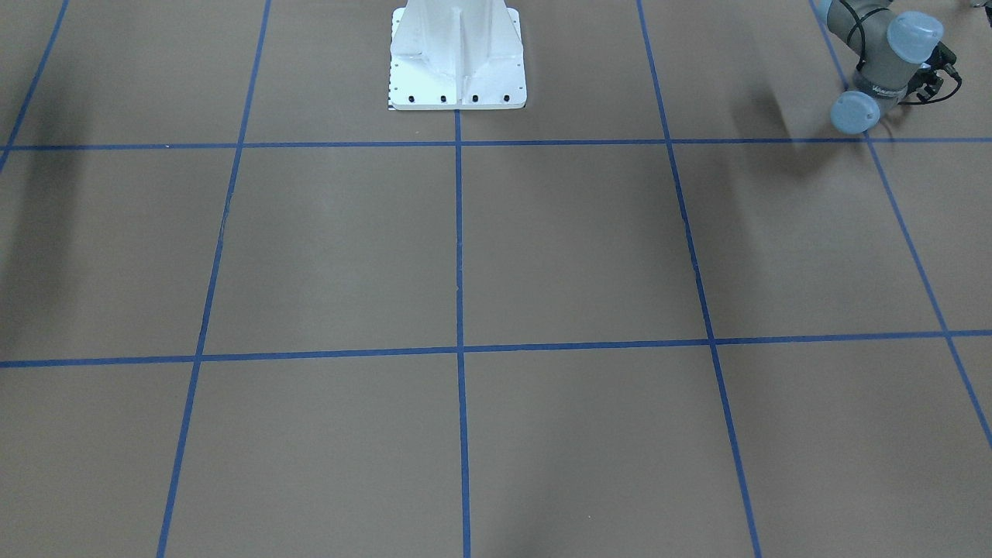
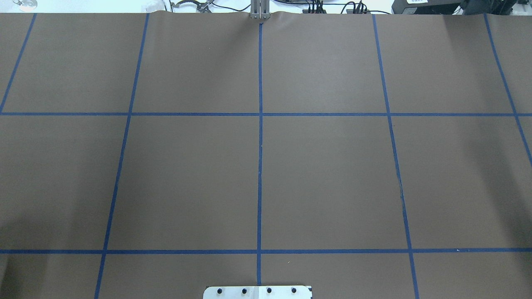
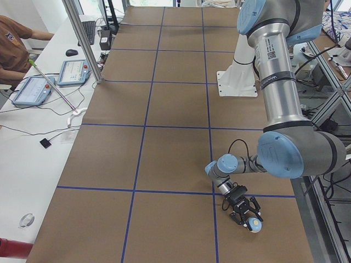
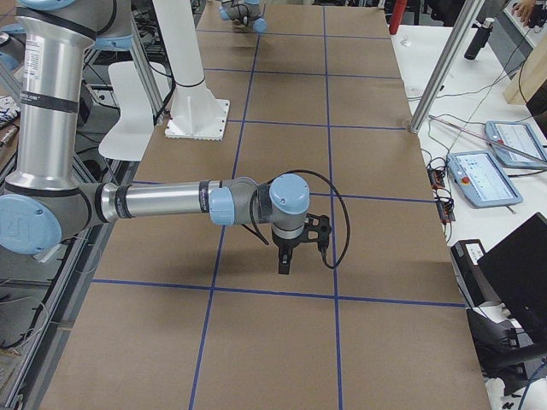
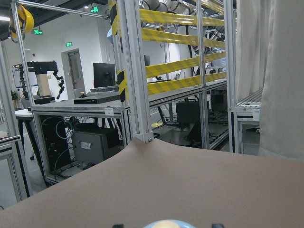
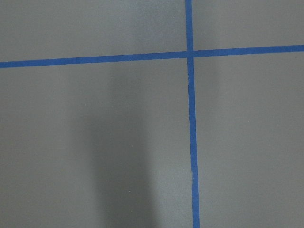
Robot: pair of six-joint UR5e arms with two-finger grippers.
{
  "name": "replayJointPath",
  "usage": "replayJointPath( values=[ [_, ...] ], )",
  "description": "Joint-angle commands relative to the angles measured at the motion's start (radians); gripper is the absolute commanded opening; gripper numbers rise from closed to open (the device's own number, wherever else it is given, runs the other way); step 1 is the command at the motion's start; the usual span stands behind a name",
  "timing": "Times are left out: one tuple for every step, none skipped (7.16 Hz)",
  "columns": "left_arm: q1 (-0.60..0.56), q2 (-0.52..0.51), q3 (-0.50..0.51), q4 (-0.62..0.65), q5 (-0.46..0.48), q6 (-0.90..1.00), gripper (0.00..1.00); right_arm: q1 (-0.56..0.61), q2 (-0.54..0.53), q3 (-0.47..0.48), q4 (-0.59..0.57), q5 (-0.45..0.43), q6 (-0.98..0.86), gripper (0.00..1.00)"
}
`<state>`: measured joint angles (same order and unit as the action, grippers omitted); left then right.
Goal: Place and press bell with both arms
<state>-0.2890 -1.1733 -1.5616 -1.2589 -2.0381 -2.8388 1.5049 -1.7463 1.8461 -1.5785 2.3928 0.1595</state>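
The bell [image 3: 253,223] is light blue with a cream button and sits between the fingers of my left gripper [image 3: 248,217], low over the table near its left end. In the left wrist view, the bell's dome [image 5: 166,224] shows at the bottom edge between the two dark tips of the left gripper [image 5: 167,227]. The left arm's wrist [image 1: 883,70] is at the top right of the front view. My right gripper [image 4: 285,263] points straight down above the brown table. It is open. The right wrist view shows only table.
The white pedestal [image 1: 457,58] stands at the robot's side of the table [image 2: 187,174], which carries a grid of blue tape lines. A side bench with tablets [image 3: 33,90], a metal post [image 3: 82,38] and a seated person [image 3: 13,44] lie beyond the far edge.
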Motion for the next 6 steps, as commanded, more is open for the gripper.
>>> replayJointPath(
  values=[
    [0.001,0.065,-0.074,0.001,0.01,0.054,0.01,0.0,0.001,0.002,0.0,0.0,0.002,1.0],
    [0.001,0.13,-0.157,0.007,0.021,0.083,0.0,0.0,-0.001,0.002,0.0,0.002,0.002,1.0],
    [-0.001,0.154,-0.193,0.015,0.029,0.119,0.0,0.0,0.001,0.004,0.0,0.002,0.002,1.0],
    [-0.001,0.167,-0.216,0.035,0.062,0.152,0.0,0.0,-0.001,0.007,-0.002,0.002,0.002,1.0],
    [-0.021,0.164,-0.25,0.071,0.131,0.201,0.0,0.0,-0.004,0.022,-0.005,0.0,0.003,1.0],
    [-0.065,0.158,-0.27,0.084,0.216,0.267,0.0,0.0,-0.002,0.024,-0.006,0.002,0.003,1.0]
  ],
)
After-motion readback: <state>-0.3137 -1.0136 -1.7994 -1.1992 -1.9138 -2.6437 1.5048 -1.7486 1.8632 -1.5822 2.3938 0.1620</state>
